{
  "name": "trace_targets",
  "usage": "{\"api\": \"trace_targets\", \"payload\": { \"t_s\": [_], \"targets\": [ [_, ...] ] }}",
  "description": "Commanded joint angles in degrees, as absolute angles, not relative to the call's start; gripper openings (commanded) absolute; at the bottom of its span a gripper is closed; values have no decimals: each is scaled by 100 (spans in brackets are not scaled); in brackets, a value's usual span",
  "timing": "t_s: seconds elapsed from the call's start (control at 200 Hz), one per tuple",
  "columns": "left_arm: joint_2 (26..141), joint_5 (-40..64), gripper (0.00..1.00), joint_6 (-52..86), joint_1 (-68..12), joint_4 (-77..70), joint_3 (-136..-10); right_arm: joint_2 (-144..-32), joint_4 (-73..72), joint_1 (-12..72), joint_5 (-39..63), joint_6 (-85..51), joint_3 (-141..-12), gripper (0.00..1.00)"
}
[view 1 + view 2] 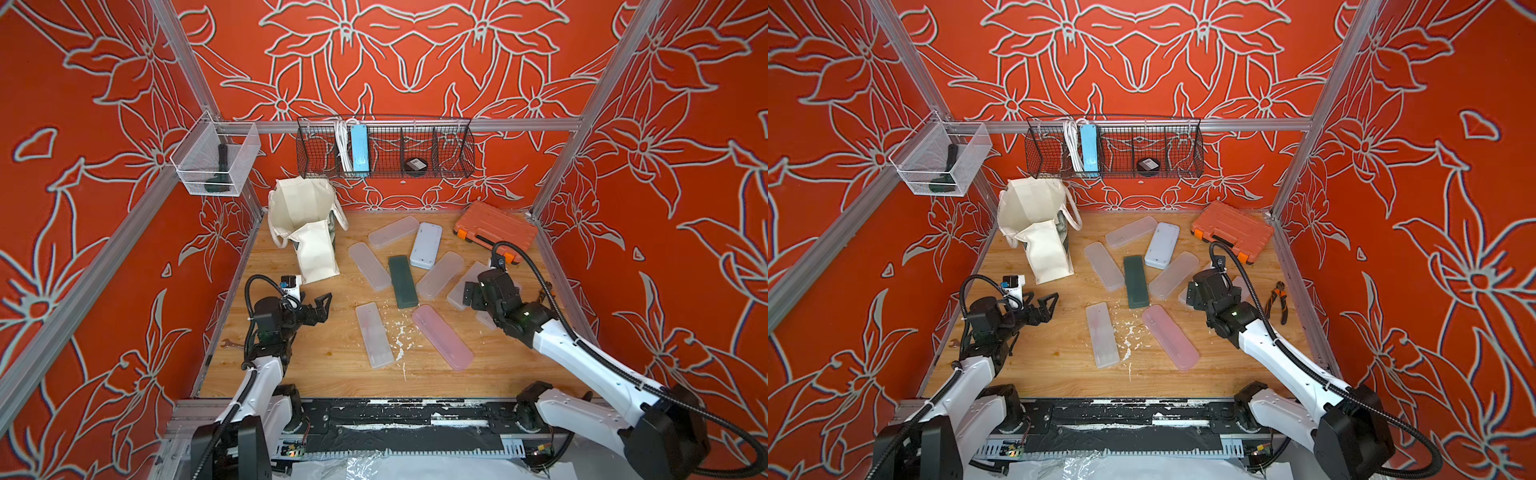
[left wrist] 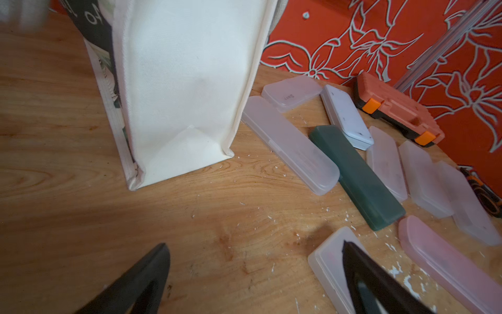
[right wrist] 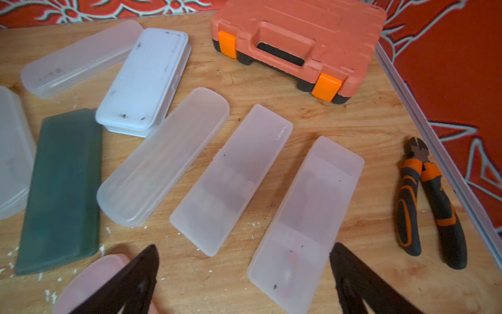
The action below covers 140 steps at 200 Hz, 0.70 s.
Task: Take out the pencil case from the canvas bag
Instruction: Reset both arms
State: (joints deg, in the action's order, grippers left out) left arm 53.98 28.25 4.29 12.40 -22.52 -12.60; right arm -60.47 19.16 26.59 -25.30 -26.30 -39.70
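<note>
The cream canvas bag (image 1: 309, 232) (image 1: 1040, 228) stands upright at the back left of the wooden table, its mouth open upward. A dark floral panel shows on its side in the left wrist view (image 2: 184, 89). Whether a pencil case is inside the bag is hidden. Several pencil cases lie loose on the table: a dark green one (image 1: 402, 281) (image 3: 62, 190), a pink one (image 1: 442, 336) and frosted clear ones (image 1: 374, 334) (image 3: 236, 176). My left gripper (image 1: 323, 306) (image 2: 254, 244) hovers open in front of the bag, empty. My right gripper (image 3: 244, 246) is open over the clear cases, empty.
An orange tool case (image 1: 494, 235) (image 3: 298, 43) sits at the back right, with pliers (image 1: 1277, 299) (image 3: 426, 201) near the right rail. A wire basket (image 1: 386, 145) and a white mesh basket (image 1: 216, 164) hang on the walls. A wrench (image 1: 230, 343) lies by the left edge.
</note>
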Motion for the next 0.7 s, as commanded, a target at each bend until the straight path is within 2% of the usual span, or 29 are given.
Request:
{"api": "trace_targets", "payload": {
  "t_s": [0.0, 0.245, 0.46, 0.696],
  "targets": [
    [5830, 2009, 98, 676, 1115, -2681, -1427, -6084, 1682, 2450, -2721, -2515, -3837, 98],
    [6581, 1127, 98, 747, 802, -2436, -1941, -6330, 1161, 2116, -2849, -2297, -3609, 98],
    [6666, 417, 98, 653, 423, -2683, -1922, -6654, 892, 1824, -2911, -2052, -3674, 98],
    [6757, 140, 98, 519, 188, -2586, -2019, -6968, 610, 1425, -2850, -1841, -3826, 98]
  ]
}}
